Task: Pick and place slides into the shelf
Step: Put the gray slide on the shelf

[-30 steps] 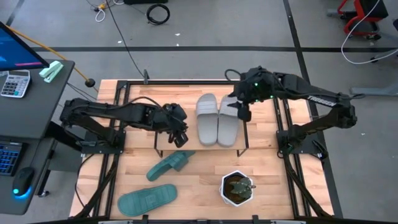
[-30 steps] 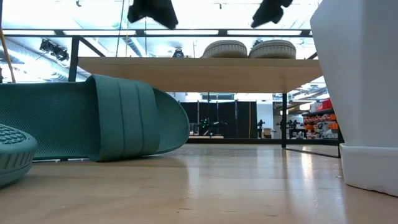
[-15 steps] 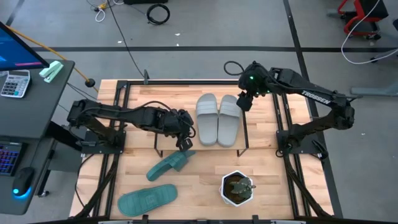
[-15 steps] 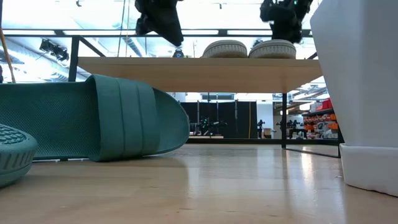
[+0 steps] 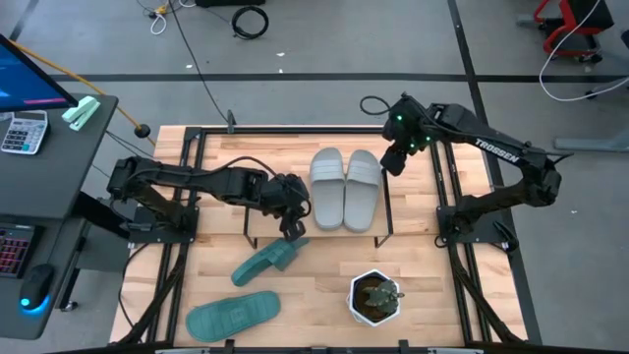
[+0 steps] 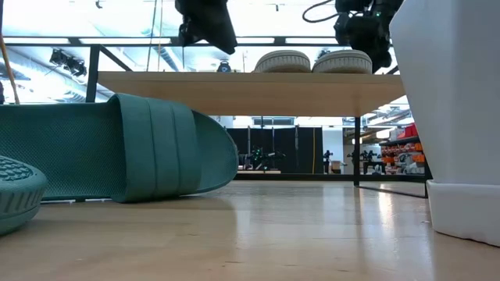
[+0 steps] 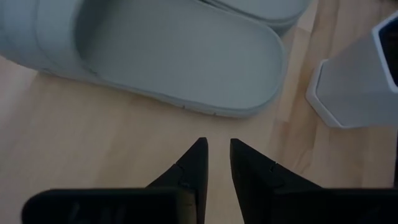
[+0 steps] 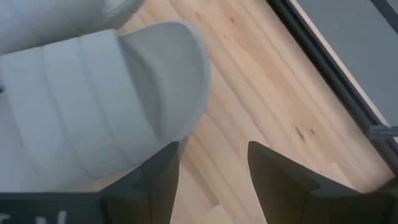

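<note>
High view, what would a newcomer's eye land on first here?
Probably the two light grey slides lying side by side on the shelf mid-table, with the right gripper open beside them and the left gripper at the shelf's front edge. Next, the two teal-green slides on the tabletop in front, with a white potted plant to their right.
</note>
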Robot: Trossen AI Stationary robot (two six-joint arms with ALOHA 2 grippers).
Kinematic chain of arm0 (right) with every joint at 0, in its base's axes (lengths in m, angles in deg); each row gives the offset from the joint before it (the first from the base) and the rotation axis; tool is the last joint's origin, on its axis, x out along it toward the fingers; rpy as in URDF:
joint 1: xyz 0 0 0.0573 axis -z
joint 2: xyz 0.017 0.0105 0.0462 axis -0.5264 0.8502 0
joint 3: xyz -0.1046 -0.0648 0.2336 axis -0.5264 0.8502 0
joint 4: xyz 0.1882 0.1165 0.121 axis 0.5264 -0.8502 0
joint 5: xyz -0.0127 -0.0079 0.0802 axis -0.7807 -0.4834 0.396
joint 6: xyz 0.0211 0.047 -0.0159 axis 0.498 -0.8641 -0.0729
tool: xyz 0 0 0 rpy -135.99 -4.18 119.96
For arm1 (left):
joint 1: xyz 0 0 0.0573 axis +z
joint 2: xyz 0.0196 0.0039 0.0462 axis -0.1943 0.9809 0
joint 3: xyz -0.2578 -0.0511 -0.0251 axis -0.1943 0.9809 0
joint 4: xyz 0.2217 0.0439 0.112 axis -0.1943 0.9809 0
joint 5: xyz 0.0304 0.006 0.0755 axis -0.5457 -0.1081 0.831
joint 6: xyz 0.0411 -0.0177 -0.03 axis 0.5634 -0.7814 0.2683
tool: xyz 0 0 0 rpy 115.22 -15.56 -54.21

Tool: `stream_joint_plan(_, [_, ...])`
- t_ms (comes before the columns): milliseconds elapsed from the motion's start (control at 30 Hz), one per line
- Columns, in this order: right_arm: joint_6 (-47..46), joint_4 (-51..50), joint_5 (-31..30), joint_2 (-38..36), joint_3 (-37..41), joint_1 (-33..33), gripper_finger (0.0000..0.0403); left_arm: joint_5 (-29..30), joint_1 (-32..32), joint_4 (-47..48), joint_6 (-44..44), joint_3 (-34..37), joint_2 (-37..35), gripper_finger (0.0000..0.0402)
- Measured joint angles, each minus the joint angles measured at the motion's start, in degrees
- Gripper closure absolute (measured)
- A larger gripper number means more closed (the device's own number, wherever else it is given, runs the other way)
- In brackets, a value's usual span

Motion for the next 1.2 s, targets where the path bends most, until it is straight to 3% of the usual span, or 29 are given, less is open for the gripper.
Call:
stream_joint_plan(367, [1.8,-0.45,0.0,0.0,0.0,4.72,0.0206,-2.44,-0.11,0.41,2.01,-0.02,0.26,0.0325])
stream_joint_plan(667, [3.19,-0.43,0.01,0.0,0.0,5.2,0.0206,-5.2,-0.18,0.49,3.73,-0.02,5.17,0.0324])
stream_joint_plan(1200, [3.69,1.17,0.04,0.0,-0.02,5.2,0.0208,-5.3,0.51,-8.24,3.75,0.0,7.57,0.0325])
